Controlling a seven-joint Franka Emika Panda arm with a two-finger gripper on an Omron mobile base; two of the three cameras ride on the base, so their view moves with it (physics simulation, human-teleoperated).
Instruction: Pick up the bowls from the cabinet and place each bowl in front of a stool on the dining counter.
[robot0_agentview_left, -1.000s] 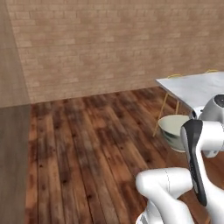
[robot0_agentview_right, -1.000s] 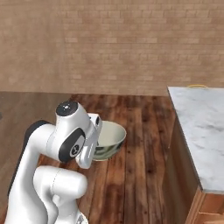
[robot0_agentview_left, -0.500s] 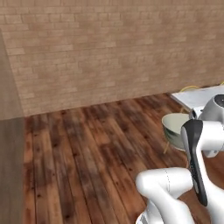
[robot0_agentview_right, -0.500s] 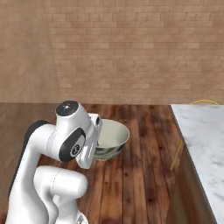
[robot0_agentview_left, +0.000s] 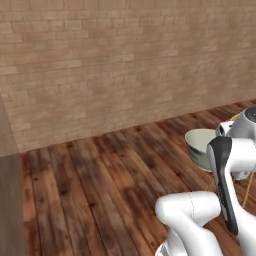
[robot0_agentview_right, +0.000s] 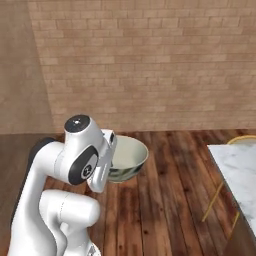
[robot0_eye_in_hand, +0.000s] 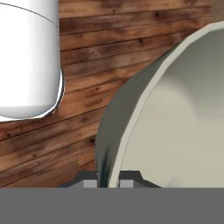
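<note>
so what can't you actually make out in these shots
- Bowl: its near side is hidden by the arm in the right base view; cut off by the frame edges in the hand view.
- Dining counter: cut off by the right edge.
- Stool: just a yellow rim and legs.
- Claw: just fingertips, pinching the bowl's wall.

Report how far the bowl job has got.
Done: the pale bowl is out of the cabinet, its rim pinched in the gripper. In hand: carrying it over the wood floor. Left: set it on the dining counter by a stool; other bowl unaccounted for.
</note>
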